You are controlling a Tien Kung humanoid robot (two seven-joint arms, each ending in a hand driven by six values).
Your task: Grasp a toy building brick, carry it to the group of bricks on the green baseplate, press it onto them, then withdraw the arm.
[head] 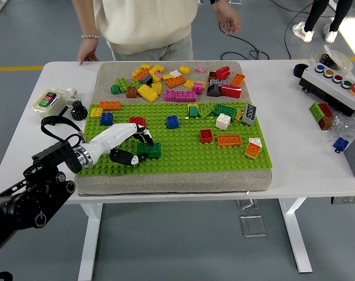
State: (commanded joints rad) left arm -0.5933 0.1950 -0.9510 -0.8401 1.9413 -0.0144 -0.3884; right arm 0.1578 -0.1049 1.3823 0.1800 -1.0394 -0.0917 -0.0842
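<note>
My left hand, white with black fingertips, reaches in from the left over the green baseplate. Its fingers are curled around a dark green brick that sits low on the plate's left part. A red brick lies just behind the hand. A group of bricks stands on the plate's far right part: green bricks, a white brick, a grey brick. A red brick and an orange brick sit in front of them. My right arm is out of view.
A heap of loose bricks lies on the grey mat behind the plate. A person stands at the far side, one hand on the table's far edge. A button box and several bricks are at the right.
</note>
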